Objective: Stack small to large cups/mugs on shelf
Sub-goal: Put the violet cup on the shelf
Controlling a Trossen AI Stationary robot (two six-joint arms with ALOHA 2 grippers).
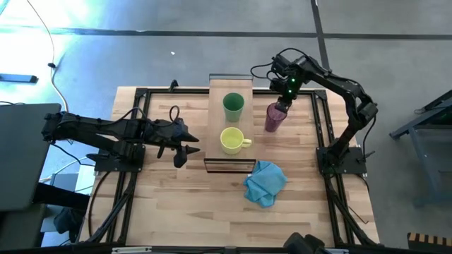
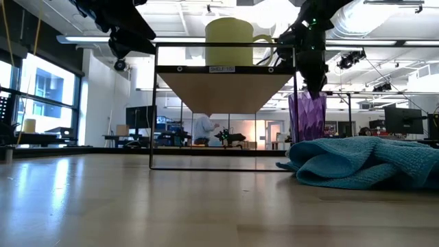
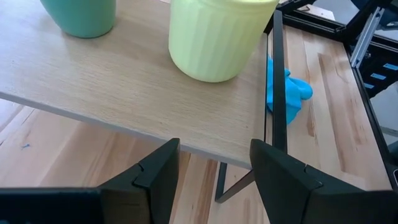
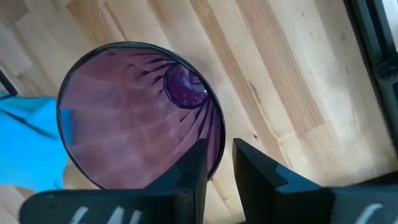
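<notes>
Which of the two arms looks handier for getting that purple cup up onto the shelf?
The right. Its gripper is already at the purple tumbler's rim, one finger inside, one outside. The left gripper waits open on the shelf's far side, near the yellow mug.

Open-plan robotics lab or workshop: exposed ceiling ducts (image 2: 384, 31), rows of monitors (image 2: 401, 120), a seated person (image 2: 204, 129) beyond the wooden desk (image 2: 171, 199).
</notes>
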